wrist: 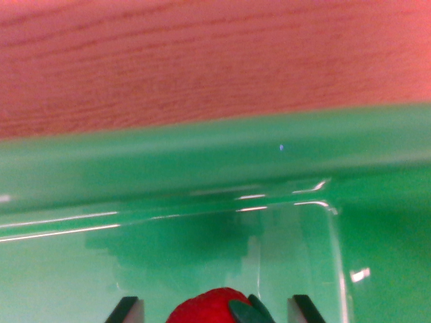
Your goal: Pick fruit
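Note:
A red strawberry point(209, 306) with a green leaf cap point(250, 311) shows at the bottom edge of the wrist view, between my gripper's point(214, 311) two dark fingertips point(126, 309). The fingers stand on either side of the fruit; I cannot tell whether they touch it. Below and around it lies a glossy green tray point(202, 155) with a raised rim, seen blurred and very close.
Reddish wood-grain table surface point(202, 60) fills the top of the view beyond the tray's rim. A curved inner ridge of the tray point(333, 222) runs down the wrist view's right.

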Tool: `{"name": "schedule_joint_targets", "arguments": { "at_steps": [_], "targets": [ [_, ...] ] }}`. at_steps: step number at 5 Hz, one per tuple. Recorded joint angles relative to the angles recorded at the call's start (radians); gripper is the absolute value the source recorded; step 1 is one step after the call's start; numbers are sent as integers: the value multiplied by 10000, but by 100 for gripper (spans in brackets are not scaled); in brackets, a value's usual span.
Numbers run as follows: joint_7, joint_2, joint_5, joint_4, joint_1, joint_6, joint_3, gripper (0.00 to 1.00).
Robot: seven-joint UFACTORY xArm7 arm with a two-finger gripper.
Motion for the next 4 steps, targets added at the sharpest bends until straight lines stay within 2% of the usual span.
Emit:
{"name": "schedule_joint_targets", "arguments": {
  "at_steps": [1,2,3,4],
  "targets": [
    [-35,-164,3,232,8,394,0,100],
    [-35,-164,3,232,8,394,0,100],
    [-73,-340,5,480,16,816,-1,100],
    [-73,-340,5,480,16,816,-1,100]
  ]
}}
